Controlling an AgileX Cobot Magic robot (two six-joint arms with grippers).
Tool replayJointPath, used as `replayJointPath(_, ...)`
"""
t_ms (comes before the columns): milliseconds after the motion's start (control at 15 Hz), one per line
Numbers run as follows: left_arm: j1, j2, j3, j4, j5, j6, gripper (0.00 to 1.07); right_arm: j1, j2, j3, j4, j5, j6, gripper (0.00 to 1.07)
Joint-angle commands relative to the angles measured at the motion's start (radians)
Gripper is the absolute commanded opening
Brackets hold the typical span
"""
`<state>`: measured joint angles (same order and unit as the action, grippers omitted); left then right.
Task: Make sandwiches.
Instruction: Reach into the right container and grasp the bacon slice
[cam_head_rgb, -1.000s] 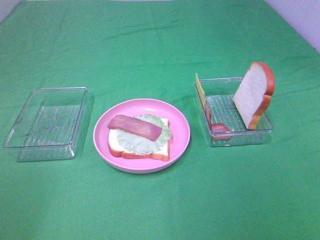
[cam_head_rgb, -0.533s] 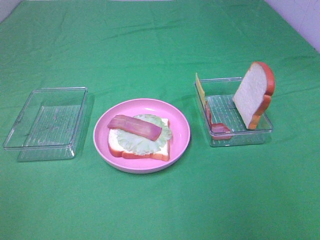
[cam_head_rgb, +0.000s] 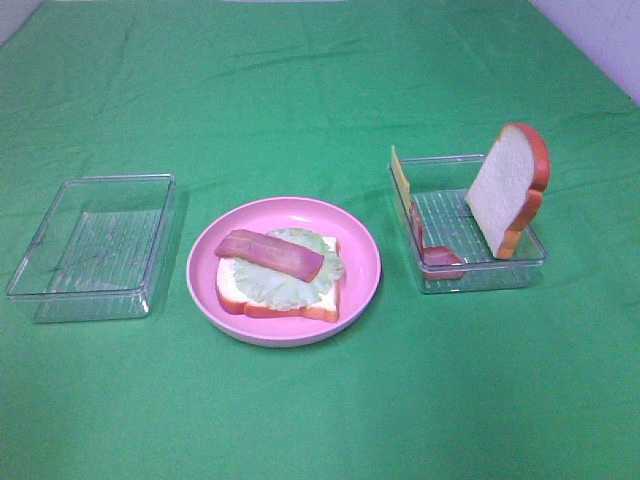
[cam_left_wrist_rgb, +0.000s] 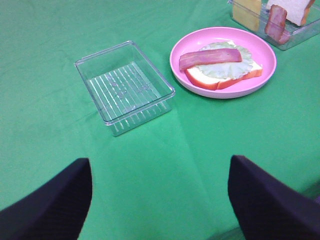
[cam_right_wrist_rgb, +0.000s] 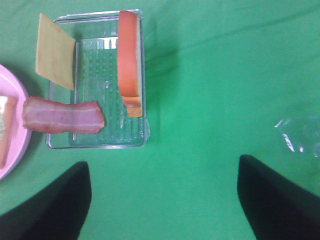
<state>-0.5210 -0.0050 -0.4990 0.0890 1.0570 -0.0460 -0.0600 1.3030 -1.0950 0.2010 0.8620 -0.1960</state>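
Note:
An open sandwich (cam_head_rgb: 278, 275) lies on the pink plate (cam_head_rgb: 362, 250): a bread slice, lettuce and one bacon strip (cam_head_rgb: 270, 255) on top. In the right clear tray (cam_head_rgb: 480, 270) a bread slice (cam_head_rgb: 510, 190) stands on edge, a yellow cheese slice (cam_head_rgb: 400, 175) leans on the left wall and a bacon strip (cam_head_rgb: 440, 257) lies in the near left corner. The right wrist view shows the same bread (cam_right_wrist_rgb: 129, 62), cheese (cam_right_wrist_rgb: 55, 50) and bacon (cam_right_wrist_rgb: 62, 117). My left gripper (cam_left_wrist_rgb: 160, 200) and right gripper (cam_right_wrist_rgb: 162, 200) are open and empty, back from the objects. The exterior view shows neither.
An empty clear tray (cam_head_rgb: 60, 290) sits left of the plate, also in the left wrist view (cam_left_wrist_rgb: 145, 112). Green cloth (cam_head_rgb: 300, 100) covers the whole table. A pale wall shows at the far right corner.

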Motion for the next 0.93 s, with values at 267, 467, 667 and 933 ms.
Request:
replayJointPath(267, -0.001, -0.019, 0.002, -0.046, -0.014, 0.008, 0.73, 0.148, 0.268, -0.205, 0.081, 0.107, -0.032, 0.76)
replayJointPath(467, -0.001, -0.019, 0.002, -0.046, -0.014, 0.010, 0.73, 0.313, 0.367, -0.275, 0.044, 0.122, 0.140, 0.73)
replayJointPath(667, -0.001, -0.019, 0.002, -0.046, -0.014, 0.010, 0.73, 0.397, 0.472, -0.348, 0.021, 0.166, 0.202, 0.63)
replayJointPath(933, -0.001, -0.019, 0.002, -0.046, -0.014, 0.010, 0.73, 0.427, 0.673, -0.493, -0.031, 0.237, 0.256, 0.63)
